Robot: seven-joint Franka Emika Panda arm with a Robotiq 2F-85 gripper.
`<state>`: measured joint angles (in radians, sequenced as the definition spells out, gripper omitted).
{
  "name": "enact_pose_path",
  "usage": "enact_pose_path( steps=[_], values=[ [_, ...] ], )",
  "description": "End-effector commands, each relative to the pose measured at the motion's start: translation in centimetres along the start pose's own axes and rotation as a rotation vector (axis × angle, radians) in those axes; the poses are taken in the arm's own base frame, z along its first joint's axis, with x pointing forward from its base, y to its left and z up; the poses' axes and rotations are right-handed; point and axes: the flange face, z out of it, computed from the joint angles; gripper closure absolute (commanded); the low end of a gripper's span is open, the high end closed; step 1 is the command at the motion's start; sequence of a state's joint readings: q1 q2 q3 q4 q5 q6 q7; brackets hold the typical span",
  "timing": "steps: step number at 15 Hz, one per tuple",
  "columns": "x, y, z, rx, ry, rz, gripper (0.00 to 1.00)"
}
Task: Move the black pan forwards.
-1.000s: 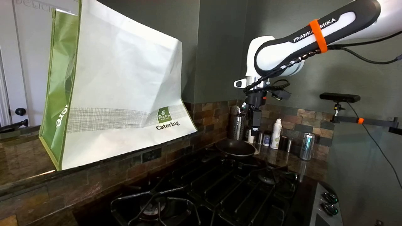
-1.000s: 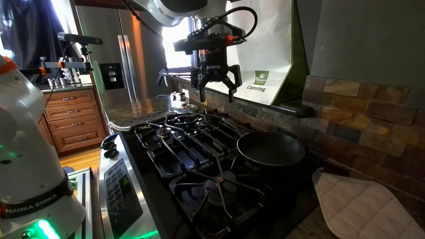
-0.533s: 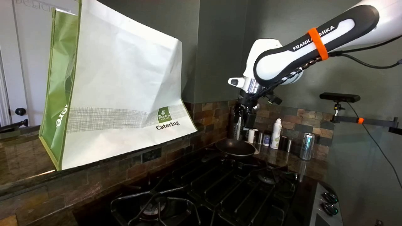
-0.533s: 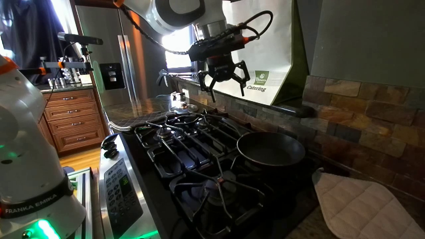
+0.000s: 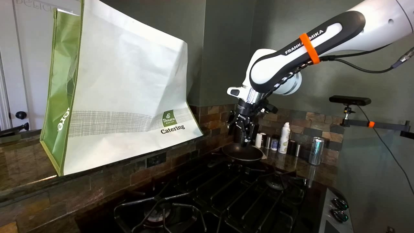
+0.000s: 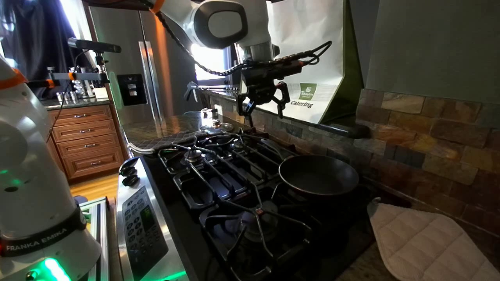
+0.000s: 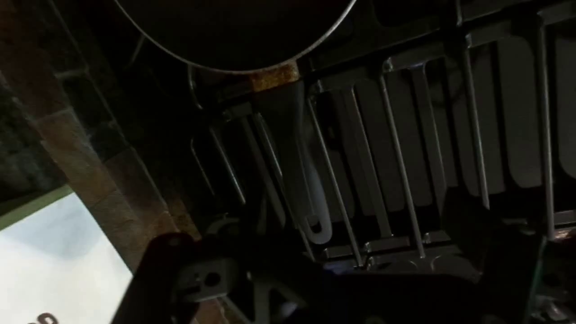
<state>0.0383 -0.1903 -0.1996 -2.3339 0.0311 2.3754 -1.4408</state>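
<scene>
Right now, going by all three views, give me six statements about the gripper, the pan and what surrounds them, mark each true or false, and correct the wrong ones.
1. The gripper is open. True.
2. The gripper is gripping the black pan. False: the black pan sits on the stove, apart from the gripper.
3. A pale quilted pad lies beside the stove. True.
4. The pan's handle points toward that pad. False: the handle points away from it.
5. The word "Catering" shows on the bag in both exterior views. True.
6. The bag stands on the burners. False: it stands on the raised ledge behind the stove.
</scene>
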Motion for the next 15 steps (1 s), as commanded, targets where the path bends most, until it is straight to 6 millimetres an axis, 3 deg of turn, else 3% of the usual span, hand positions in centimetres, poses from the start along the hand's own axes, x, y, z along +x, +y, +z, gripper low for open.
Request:
enact_pose_path(
  steps=[1, 7, 8, 15],
  values=[
    [0.4, 1.3, 2.0, 0.054, -0.049, -0.09, 0.0],
    [1.2, 2.1, 5.5, 0.06, -0.057, -0.2, 0.0],
    [1.2, 1.4, 4.1, 0.061, -0.052, -0.16, 0.0],
    [1.5, 2.2, 6.6, 0.064, -0.041, -0.207, 0.0]
  ],
)
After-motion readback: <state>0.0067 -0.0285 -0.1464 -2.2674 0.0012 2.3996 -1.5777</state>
